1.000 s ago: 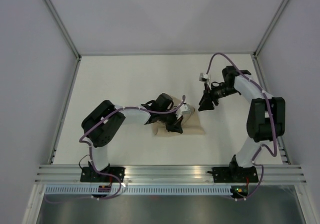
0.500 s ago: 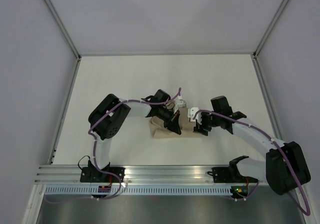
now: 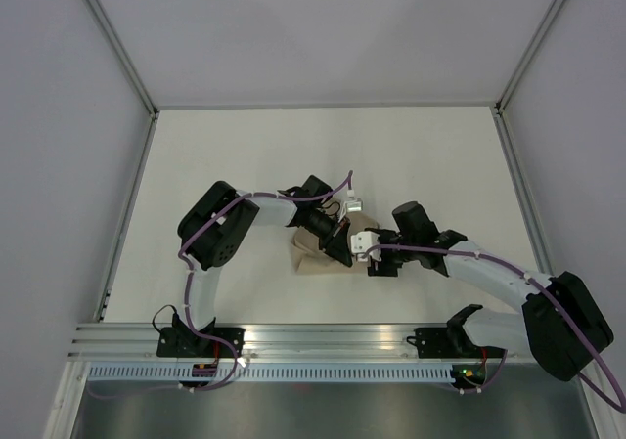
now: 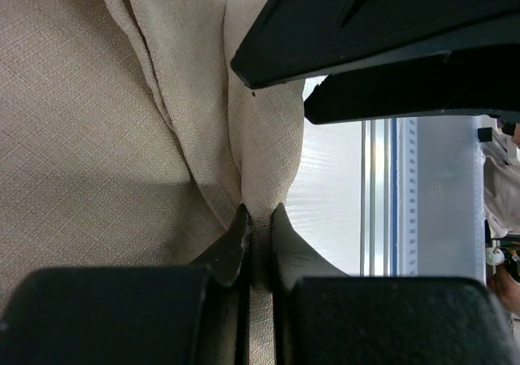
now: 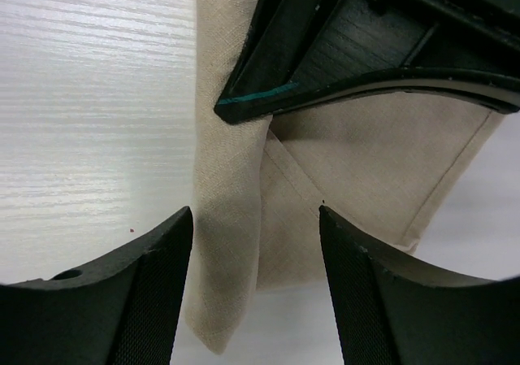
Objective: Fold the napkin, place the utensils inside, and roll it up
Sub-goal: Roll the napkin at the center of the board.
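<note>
Tan cloth is all I have to work with at this moment: one napkin (image 3: 311,261), lying bunched and layered around the middle of the desk (image 3: 225,165), a little toward the near edge. I count one napkin, two hands, and no fork anywhere I can see; whether it is tucked inside the layers or simply out of view I cannot tell.

My left hand (image 4: 258,219) is clenched on a ridge of the napkin, with the cloth nipped between its two fingers and several folded edges fanning away from the pinch. My right hand (image 5: 253,227) is spread and grasping nothing. Its fingers straddle a narrow folded strip at the napkin's right side, apart from the cloth, with the left hand just beyond them on the far side.

I judge the step in hand to be the folding or gathering of the cloth, not the final roll, since the outline is a loose wedge and not a slim cylinder.

The next move, as I read it, calls for lowering the right hand and closing it on that strip as the left lets go of its pinch. The two hands are crowded very close together, so a bump between them is the risk I would watch.
</note>
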Available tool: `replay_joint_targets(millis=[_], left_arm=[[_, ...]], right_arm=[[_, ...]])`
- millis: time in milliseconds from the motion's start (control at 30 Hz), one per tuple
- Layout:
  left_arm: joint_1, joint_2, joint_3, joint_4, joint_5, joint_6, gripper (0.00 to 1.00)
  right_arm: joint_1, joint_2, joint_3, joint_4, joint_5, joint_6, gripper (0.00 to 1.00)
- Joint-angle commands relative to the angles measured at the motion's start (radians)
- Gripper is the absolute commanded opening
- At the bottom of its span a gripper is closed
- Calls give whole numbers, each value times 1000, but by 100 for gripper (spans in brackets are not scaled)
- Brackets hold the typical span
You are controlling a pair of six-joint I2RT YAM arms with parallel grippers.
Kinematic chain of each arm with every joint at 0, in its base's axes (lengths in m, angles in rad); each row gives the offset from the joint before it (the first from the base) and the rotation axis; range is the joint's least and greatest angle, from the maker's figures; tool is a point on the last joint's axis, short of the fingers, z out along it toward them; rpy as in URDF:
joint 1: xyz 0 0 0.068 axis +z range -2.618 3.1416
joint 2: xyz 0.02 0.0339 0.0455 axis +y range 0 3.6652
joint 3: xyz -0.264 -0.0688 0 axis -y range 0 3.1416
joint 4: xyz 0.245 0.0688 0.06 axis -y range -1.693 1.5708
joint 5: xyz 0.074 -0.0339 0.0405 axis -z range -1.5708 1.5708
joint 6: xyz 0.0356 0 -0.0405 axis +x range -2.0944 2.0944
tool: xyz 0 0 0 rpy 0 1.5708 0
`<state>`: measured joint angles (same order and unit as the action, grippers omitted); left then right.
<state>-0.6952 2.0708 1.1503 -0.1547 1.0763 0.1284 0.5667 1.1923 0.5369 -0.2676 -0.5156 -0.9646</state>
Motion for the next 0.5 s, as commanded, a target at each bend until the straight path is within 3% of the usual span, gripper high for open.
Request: replay_joint_targets(millis=[0,167,267,367,467], left_arm=[[-3,57,-18,-77,-88,27,2],[-3,46,-18,-78,-95,30,2],[-1,32,-18,-78,-99,34,2],[-3,0,-20,-77,-114,39,4],[-3,-59,-21,-66,-160,39,18]], right_arm=[[31,15,3,5,11,-5,69],[82,69,-32,70,58,-11,65],[84,119,-23,67,69,-22,55],[84,170,-9,70,92,-26,39],[84,213,27,31,101,-19,25]])
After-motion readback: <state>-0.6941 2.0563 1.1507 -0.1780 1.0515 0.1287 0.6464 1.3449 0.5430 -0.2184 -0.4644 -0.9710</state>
